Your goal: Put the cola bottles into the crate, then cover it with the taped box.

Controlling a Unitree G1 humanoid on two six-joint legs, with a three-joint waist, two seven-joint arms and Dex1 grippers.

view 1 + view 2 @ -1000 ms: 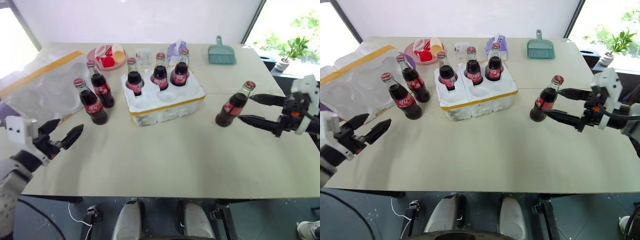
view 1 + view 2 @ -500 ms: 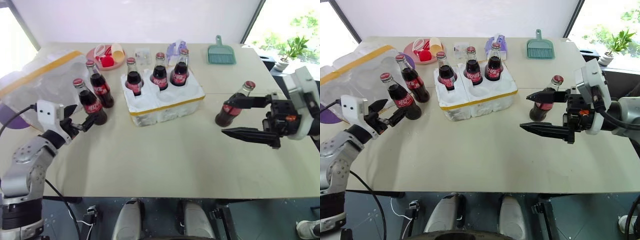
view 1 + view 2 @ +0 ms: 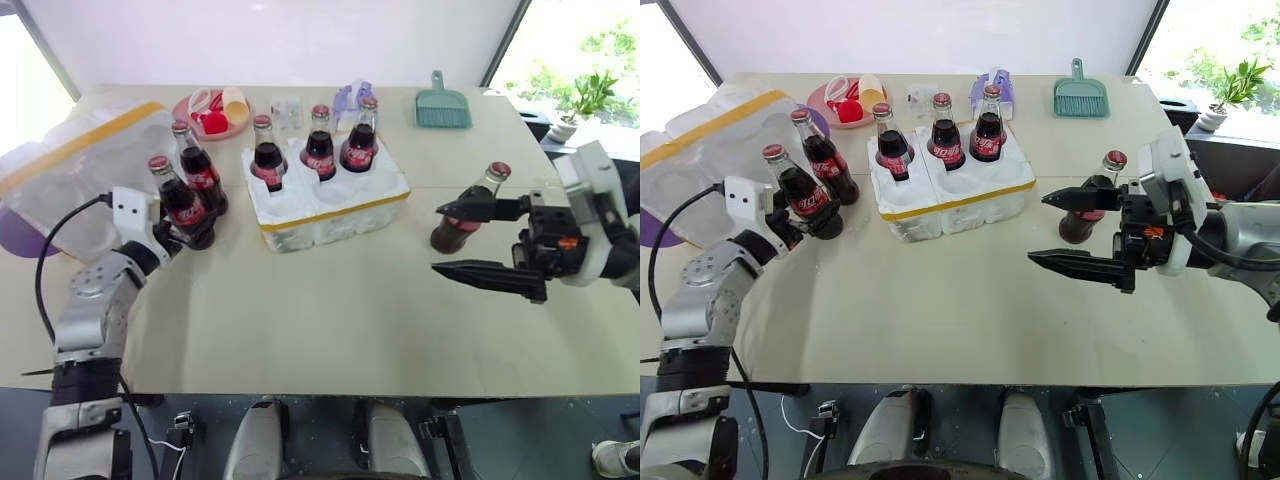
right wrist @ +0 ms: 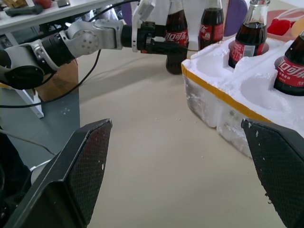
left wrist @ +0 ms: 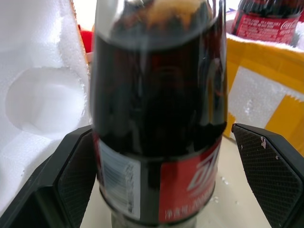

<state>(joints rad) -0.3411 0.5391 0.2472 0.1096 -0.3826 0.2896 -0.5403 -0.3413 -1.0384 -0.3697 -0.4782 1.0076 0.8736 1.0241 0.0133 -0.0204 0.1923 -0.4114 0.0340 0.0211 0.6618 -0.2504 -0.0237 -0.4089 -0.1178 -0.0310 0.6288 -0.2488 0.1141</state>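
Observation:
The crate (image 3: 340, 215) sits mid-table with three cola bottles (image 3: 320, 150) upright in its far wells; the near wells are bare. Two more bottles stand to its left, in front of the taped box (image 3: 70, 165). My left gripper (image 3: 190, 225) is open, one finger on each side of the label of the nearer bottle (image 5: 156, 118). At the right, my right gripper (image 3: 440, 240) is open and points left. A lone bottle (image 3: 465, 215) stands just behind its upper finger. The crate's corner (image 4: 213, 95) lies ahead of it in the right wrist view.
A pink plate (image 3: 210, 115) with red items, a clear cup (image 3: 286, 110), a purple object (image 3: 352, 98) and a teal dustpan (image 3: 443, 105) line the far edge. Bare tabletop spreads in front of the crate.
My left gripper has moved forward from the table's near left and now straddles the nearer bottle. My right gripper swung left; the lone bottle, earlier between its fingers, now stands behind the upper finger.

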